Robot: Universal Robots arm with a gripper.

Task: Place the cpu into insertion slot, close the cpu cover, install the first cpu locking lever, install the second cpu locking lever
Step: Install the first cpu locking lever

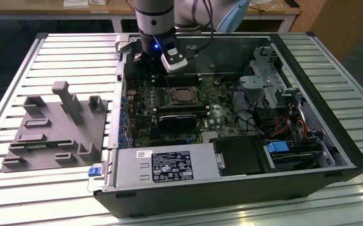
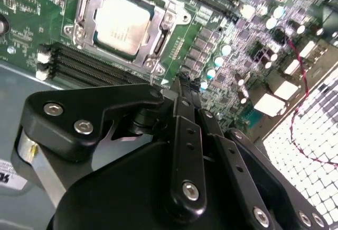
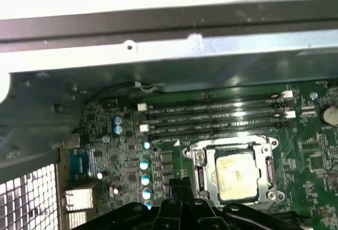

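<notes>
The open computer case (image 1: 231,193) lies on its side on a slatted table, with a grey fixture tray (image 1: 49,136) close beside it on the exterior view's left. A grey power supply box (image 1: 168,167) fills the case's near end. The gripper (image 2: 182,82) hangs over the green motherboard (image 1: 222,123), on the side of the insertion slot (image 1: 170,96) away from the power supply. Its fingers look pressed together with nothing between them. In both wrist views the slot lies just ahead of the fingertips and a little to one side, near but apart. Rows of memory slots (image 3: 211,116) run along its far side and small capacitors (image 2: 216,61) crowd its near corner. The cpu cover (image 2: 84,13) appears to lie flat around the cpu (image 2: 120,21), which sits in the slot. I cannot tell whether the locking levers are latched.
</notes>
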